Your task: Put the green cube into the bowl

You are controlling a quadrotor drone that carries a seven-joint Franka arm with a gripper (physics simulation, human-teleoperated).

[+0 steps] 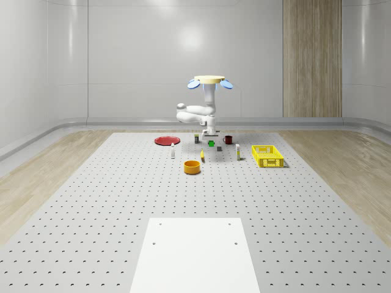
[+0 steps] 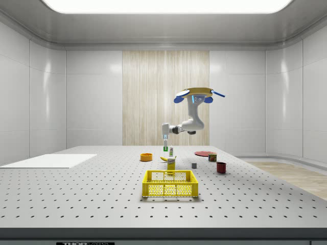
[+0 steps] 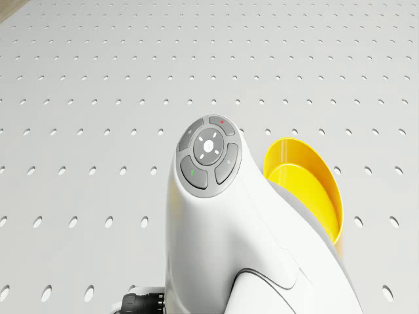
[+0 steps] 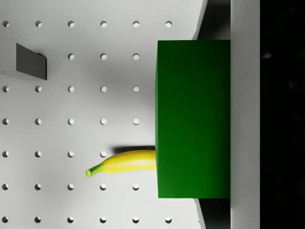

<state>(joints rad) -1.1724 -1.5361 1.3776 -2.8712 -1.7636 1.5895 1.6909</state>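
one green cube (image 4: 193, 119) sits clamped in the gripper (image 2: 165, 148), lifted off the table (image 1: 122, 201) and hanging above it. wrist view shows a light finger (image 4: 244, 114) flat against one cube face; the opposite side is dark and hard to read, but w/ the cube up in the air i judge the jaws closed on it

drone (image 1: 210, 82) hovers over the far part of the table, arm reaching down in front. in the side view the cube hangs just under the fingers, well above the surface, w/ a banana (image 4: 125, 162) lying on the table beneath it and a small grey block (image 4: 31, 62) off to one side. bowl (image 1: 192, 166) stands on the table nearer the whole-scene camera than the cube, apart from it; drone view catches its rim (image 3: 302, 190) past the arm

handling, as a judgement: cube looks rigid, small, prob light, flat smooth faces, so not fragile but could slip or twist if held near an edge. best hold is 2 opposite flat faces, pads centred, which looks approx what it has now. bowl is open-topped, so cube can be released low over its middle to avoid a bounce out
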